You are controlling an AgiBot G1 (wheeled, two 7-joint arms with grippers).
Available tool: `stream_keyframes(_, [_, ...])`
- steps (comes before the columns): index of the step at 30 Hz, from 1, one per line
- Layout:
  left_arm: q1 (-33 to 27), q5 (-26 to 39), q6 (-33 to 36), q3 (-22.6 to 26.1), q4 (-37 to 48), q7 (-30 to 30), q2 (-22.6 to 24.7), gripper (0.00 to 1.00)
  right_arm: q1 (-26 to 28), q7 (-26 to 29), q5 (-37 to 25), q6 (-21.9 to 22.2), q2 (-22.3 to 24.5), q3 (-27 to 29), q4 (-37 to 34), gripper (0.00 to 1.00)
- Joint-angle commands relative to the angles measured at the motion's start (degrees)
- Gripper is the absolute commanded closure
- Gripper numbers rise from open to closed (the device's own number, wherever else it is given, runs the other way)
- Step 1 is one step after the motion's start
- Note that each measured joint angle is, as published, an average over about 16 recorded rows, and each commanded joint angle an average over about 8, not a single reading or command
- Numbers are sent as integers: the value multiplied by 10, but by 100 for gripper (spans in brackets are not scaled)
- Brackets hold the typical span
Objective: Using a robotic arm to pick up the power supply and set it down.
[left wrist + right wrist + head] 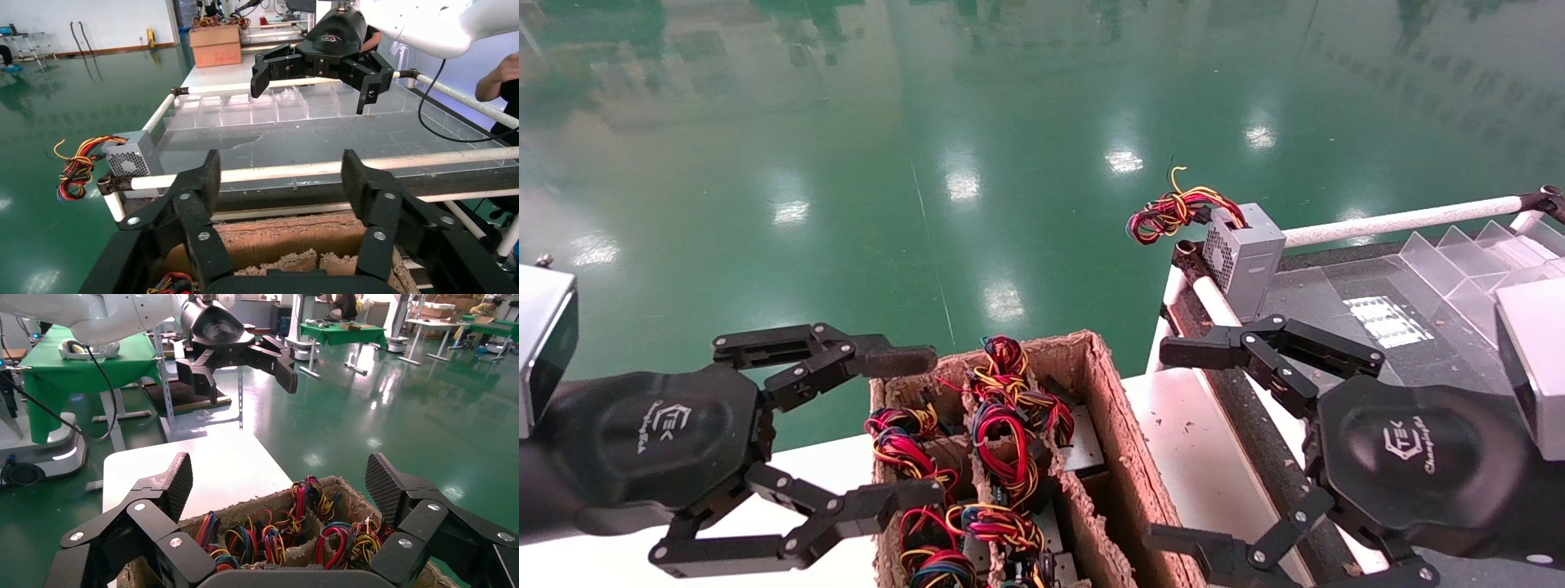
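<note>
power supply [1245,255]: grey metal box, standing at the far-left corner of the acrylic tray [1344,282], touching the white rail [1401,219]; its wire bundle [1169,216] hangs out over the green floor [846,163]. Nothing is holding it.
spares: more units alike packed in the cardboard box [1128,457] on the white tabletop [1197,457]; mostly only their red/yellow/black wire loops show.
handling (judgement): rigid sheet-metal case, probably dense for its size, with smooth, slippery sides. The perforated vent face looks thin, so don't squeeze it. The wires are floppy and will snag on the rail.
grip point (judgement): across the two flat solid sides of the case, mid-height, clear of the wire exit. Never lift by the wires.
right gripper [1181,445]: jaws spread wide, empty. It hovers between the cardboard box and the tray edge, fingers pointing toward the box, near the power supply but apart from it.
left gripper [911,429]: jaws partly open and closing, empty. It sits at the box's left wall, one finger at the rim, the other reaching over the wall above the wires; contact unclear.
arm pose: both wrists roughly level, palms facing each other across the box.
risk (judgement): the unit sits at the tray's corner, so a nudge could tip it toward the floor.
</note>
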Motion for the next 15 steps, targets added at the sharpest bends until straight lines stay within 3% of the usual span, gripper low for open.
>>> stream_keyframes(1, [0,0,0,0,0,0,0,100,0,0,0,0,0,0,0,0])
stream_keyframes(15, [0,0,0,0,0,0,0,100,0,0,0,0,0,0,0,0])
